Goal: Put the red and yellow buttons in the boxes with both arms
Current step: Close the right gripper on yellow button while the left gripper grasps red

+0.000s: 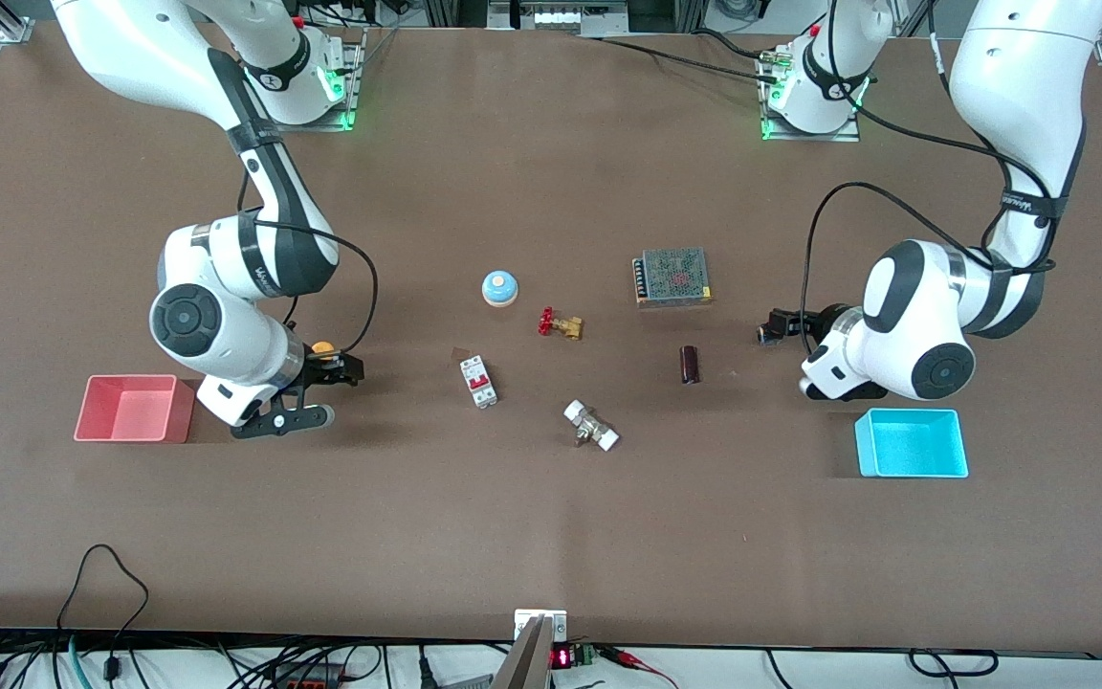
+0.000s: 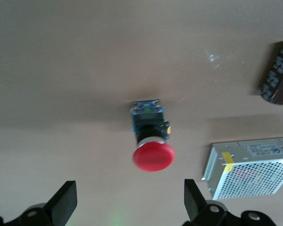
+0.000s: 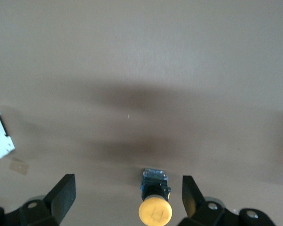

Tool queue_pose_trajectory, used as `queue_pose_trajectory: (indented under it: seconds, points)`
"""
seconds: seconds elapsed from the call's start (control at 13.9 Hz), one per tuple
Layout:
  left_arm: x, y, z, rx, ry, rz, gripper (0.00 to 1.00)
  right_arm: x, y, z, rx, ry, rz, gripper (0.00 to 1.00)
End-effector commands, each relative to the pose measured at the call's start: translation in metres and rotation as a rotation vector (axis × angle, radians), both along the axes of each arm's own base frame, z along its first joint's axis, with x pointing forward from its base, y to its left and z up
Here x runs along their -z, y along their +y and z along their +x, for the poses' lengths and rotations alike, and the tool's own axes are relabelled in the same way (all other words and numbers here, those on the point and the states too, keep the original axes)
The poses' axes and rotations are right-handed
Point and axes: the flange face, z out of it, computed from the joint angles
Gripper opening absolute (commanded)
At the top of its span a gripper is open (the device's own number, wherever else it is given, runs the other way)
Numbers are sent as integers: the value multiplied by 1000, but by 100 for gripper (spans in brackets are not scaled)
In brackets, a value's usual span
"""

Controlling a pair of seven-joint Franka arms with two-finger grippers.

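Note:
The orange-yellow button [image 1: 323, 348] lies on its side on the table next to my right gripper [image 1: 336, 368], beside the pink-red box [image 1: 130, 409]. In the right wrist view the button [image 3: 155, 211] lies between the open fingers, close to one finger [image 3: 191, 194]; my right gripper [image 3: 127, 195] holds nothing. The red button [image 2: 153, 155] lies on its side on the table, its cap toward my left gripper [image 2: 129, 202], which is open and short of it. In the front view my left gripper [image 1: 773, 330] hides the red button. The cyan box [image 1: 910, 442] stands nearer the camera than that gripper.
A blue-domed button [image 1: 499, 288], a brass valve [image 1: 559, 323], a meshed power supply [image 1: 672, 277], a dark cylinder [image 1: 690, 365], a circuit breaker [image 1: 479, 381] and a white-ended fitting [image 1: 591, 426] lie mid-table. The power supply [image 2: 250, 167] and the cylinder [image 2: 278, 73] lie near the red button.

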Motion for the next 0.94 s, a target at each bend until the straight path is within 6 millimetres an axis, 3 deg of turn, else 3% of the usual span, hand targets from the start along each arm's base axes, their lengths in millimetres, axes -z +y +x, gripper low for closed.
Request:
queue_pose_trajectory:
  seconds: [0.0, 0.14, 0.43, 0.86]
  points:
    - [6, -18, 1, -32, -10, -8, 100, 15, -10, -16, 3, 23, -7, 100]
    - [14, -23, -2, -29, 2, -4, 100, 24, -24, -21, 15, 24, -11, 100]
    - [32, -25, -6, -26, 32, 1, 82, 44, -30, -34, 22, 57, -20, 100]
    - [32, -22, -5, -29, 34, 3, 55, 65, -34, -47, 23, 100, -32, 100]
